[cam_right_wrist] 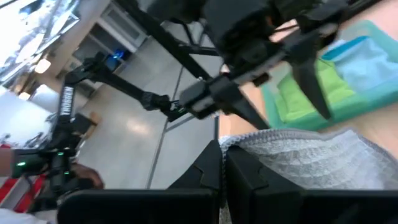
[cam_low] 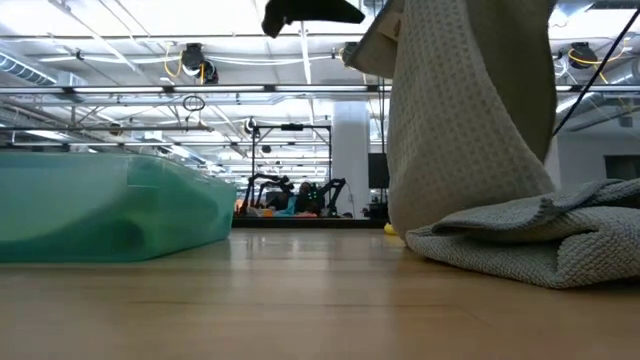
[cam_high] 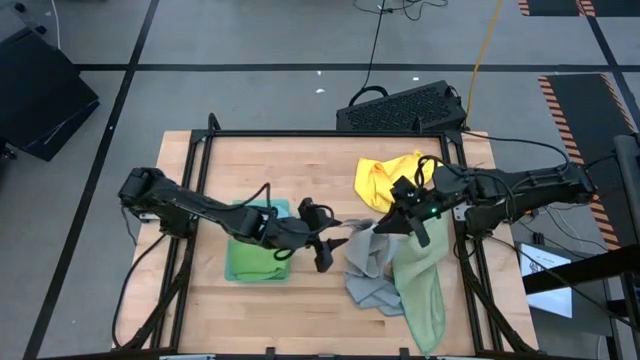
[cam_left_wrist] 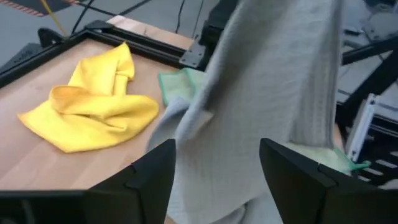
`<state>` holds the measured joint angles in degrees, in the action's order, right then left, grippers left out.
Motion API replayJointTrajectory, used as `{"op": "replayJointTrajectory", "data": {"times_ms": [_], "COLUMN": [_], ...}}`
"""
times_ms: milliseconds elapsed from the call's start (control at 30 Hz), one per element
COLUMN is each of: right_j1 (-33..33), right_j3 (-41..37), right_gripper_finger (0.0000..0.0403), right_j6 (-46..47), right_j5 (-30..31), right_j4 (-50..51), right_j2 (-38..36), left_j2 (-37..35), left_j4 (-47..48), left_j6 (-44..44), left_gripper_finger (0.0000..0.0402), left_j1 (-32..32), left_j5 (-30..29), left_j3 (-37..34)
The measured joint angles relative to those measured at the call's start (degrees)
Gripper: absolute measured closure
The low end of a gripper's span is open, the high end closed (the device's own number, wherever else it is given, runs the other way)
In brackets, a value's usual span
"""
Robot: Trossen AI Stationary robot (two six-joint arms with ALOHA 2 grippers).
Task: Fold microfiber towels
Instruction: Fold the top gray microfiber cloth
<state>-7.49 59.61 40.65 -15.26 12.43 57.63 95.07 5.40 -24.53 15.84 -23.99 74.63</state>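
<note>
My right gripper [cam_high: 402, 222] is shut on a grey towel [cam_high: 368, 262] over the table's middle right. The towel hangs down [cam_low: 470, 120] and its lower part lies crumpled on the wood. My left gripper [cam_high: 326, 246] is open just left of it. Its fingers [cam_left_wrist: 152, 171] both stand to the left of the hanging cloth [cam_left_wrist: 249, 124], and I cannot tell whether they touch it. A pale sage towel [cam_high: 422, 290] lies to the right of the grey one. A yellow towel [cam_high: 388, 180] lies crumpled behind. Folded green and blue towels lie in a teal bin at the left. My right gripper pinches the grey towel's upper edge [cam_right_wrist: 273, 146] between its two shut fingers, coming nearly level from the table's right side. One layer or several, I cannot tell. The towel hangs slack below the fingers, with its lower end [cam_high: 365, 285] bunched on the table.
Bare wood shows in front of the bin and along the far left. A black frame [cam_high: 300, 133] borders the table. A dark perforated box [cam_high: 400, 108] stands beyond the far edge.
</note>
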Motion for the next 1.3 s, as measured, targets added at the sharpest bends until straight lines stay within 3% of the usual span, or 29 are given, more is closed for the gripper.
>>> {"op": "replayJointTrajectory", "data": {"times_ms": [233,467,600,833,1067,1300], "right_j1": [0.4,0.4,0.4,0.4,0.3,-1.1], "right_j3": [0.0,0.0,0.0,0.0,0.0,-0.1], "right_gripper_finger": [0.0401,0.0401,0.0401,0.0401,0.0401,0.0376], "right_j6": [-0.8,-0.8,0.9,5.0,7.5,9.2], "right_j5": [-1.8,-0.8,0.4,2.0,3.6,11.3], "right_j4": [-0.3,-0.4,-0.4,-0.3,1.7,9.0], "right_j2": [-0.3,-0.2,-0.2,-0.2,-0.2,-0.2], "left_j2": [1.0,1.0,0.8,-0.7,-3.3,-7.7], "left_j4": [-0.1,5.9,6.5,7.2,9.7,13.1], "left_j6": [2.3,4.1,7.7,10.4,8.8,6.1], "left_gripper_finger": [0.0172,0.0181,0.023,0.0383,0.0397,0.0397], "left_j1": [-3.3,-6.4,-6.3,-7.1,-7.4,-6.9], "left_j5": [-0.9,8.8,9.5,12.0,15.6,18.8], "left_j3": [0.0,0.0,0.0,0.0,0.0,0.1]}}
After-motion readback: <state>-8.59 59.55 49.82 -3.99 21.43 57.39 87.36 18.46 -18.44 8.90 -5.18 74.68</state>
